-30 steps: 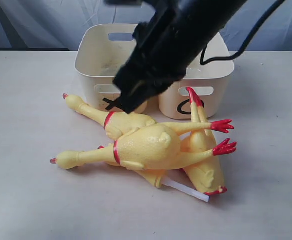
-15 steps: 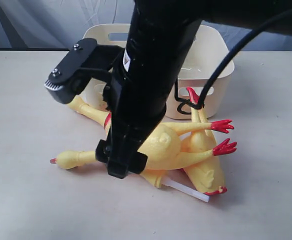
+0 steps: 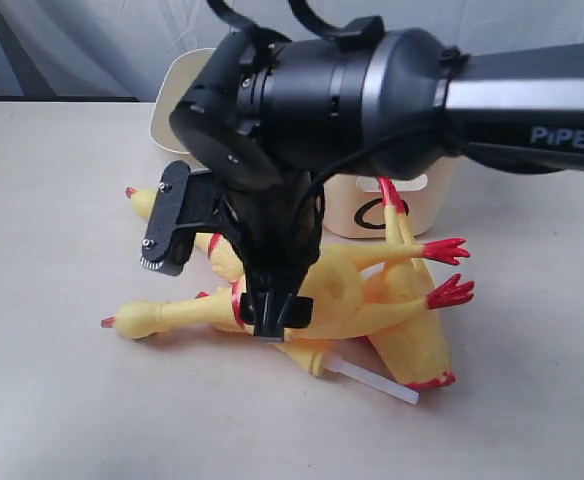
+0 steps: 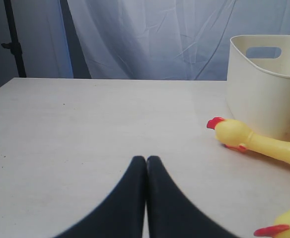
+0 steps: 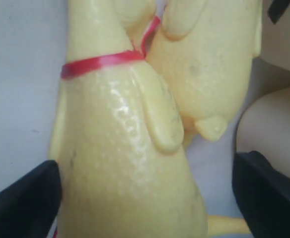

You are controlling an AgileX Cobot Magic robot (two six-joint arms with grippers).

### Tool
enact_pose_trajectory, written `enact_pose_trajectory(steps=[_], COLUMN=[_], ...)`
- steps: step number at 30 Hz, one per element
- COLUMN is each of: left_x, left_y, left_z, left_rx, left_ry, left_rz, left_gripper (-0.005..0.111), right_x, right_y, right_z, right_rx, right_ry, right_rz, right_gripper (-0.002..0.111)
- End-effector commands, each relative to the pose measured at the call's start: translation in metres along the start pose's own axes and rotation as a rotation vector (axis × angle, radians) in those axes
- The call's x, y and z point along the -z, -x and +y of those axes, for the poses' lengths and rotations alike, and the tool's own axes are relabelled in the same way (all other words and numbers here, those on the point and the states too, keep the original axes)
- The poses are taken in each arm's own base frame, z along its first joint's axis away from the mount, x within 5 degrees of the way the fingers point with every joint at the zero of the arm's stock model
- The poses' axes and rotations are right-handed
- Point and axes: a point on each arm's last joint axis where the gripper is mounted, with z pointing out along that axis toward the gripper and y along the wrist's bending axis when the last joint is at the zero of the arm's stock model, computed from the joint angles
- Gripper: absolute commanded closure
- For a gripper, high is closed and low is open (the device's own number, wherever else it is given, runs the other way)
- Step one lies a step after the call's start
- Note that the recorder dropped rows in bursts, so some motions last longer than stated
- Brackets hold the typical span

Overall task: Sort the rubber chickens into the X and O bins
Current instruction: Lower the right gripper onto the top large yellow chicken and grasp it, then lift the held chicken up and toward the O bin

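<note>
Several yellow rubber chickens lie piled in front of the bins. The top chicken (image 3: pixel 347 290) lies crosswise, head (image 3: pixel 137 320) to the left. My right gripper (image 3: pixel 272 312) is down over it, open, with one finger (image 5: pixel 26 193) on each side of its body (image 5: pixel 130 148) near the red neck band (image 5: pixel 100 62). A second chicken (image 5: pixel 209 64) lies beside it. The small chicken's white tube (image 3: pixel 377 381) sticks out below the pile. The O bin (image 3: pixel 357 212) shows behind; the arm hides the X mark. My left gripper (image 4: pixel 146 161) is shut, empty, above bare table.
The right arm (image 3: pixel 372 90) covers most of both bins; only the left bin's corner (image 3: pixel 167 110) and the O bin's lower front show. In the left wrist view a cream bin (image 4: pixel 264 94) stands off to one side with two chicken heads (image 4: pixel 234 134) (image 4: pixel 284 229) near it.
The right arm has swung down over the pile and turned at the wrist. Its fingers now straddle the top chicken. The chickens have not moved.
</note>
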Motion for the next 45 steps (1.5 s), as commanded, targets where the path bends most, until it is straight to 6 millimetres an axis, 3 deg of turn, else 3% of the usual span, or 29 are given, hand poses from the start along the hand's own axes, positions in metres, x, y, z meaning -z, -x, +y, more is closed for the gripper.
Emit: enact_pose_trajectory(steps=[1,4,6,8,9,11,14,21,24,26,30,32,37,41,45], left_x=[0.001,0.001,0.001,0.001,0.001,0.001,0.001,0.001,0.001,0.001,0.001,0.001,0.001,0.001,0.001], left_y=[0.002,0.002,0.002,0.002,0.002,0.002,0.002,0.002,0.002,0.002,0.002,0.002,0.002,0.002,0.002], left_z=[0.000,0.000,0.000,0.000,0.000,0.000,0.000,0.000,0.000,0.000,0.000,0.000,0.000,0.000,0.000], left_rx=[0.004,0.004,0.004,0.004,0.004,0.004,0.004,0.004,0.004,0.004,0.004,0.004,0.004,0.004,0.004], left_ry=[-0.004,-0.004,-0.004,-0.004,-0.004,-0.004,-0.004,-0.004,-0.004,-0.004,-0.004,-0.004,-0.004,-0.004,-0.004], left_rz=[-0.021,-0.021,-0.021,-0.021,-0.021,-0.021,-0.021,-0.021,-0.021,-0.021,-0.021,-0.021,-0.021,-0.021,-0.021], left_gripper=[0.107,0.107,0.107,0.107,0.107,0.107,0.107,0.107,0.107,0.107,0.107,0.107,0.107,0.107,0.107], right_x=[-0.027,-0.048,-0.058,-0.064,-0.063,-0.052,-0.024,0.086,0.123,0.137,0.157,0.163,0.179,0.176,0.158], right_y=[0.004,0.005,0.003,0.005,0.005,0.007,0.018,0.043,0.038,0.029,0.002,-0.011,-0.040,-0.063,-0.093], right_z=[0.002,0.012,0.017,0.019,0.018,0.014,0.012,0.006,-0.004,-0.017,-0.047,-0.058,-0.093,-0.110,-0.121], right_rx=[0.027,0.019,0.028,0.057,0.070,0.049,0.037,-0.004,-0.064,-0.130,-0.337,-0.478,-0.795,-0.877,-0.948], right_ry=[0.005,0.090,0.118,0.097,0.069,0.015,-0.017,-0.133,-0.204,-0.292,-0.504,-0.509,-0.439,-0.443,-0.457], right_rz=[0.069,0.150,0.220,0.242,0.251,0.233,0.146,-0.188,-0.280,-0.291,-0.282,-0.312,-0.571,-0.535,-0.388], right_gripper=[0.023,0.026,0.042,0.082,0.111,0.103,0.109,0.109,0.109,0.109,0.109,0.109,0.109,0.109,0.109])
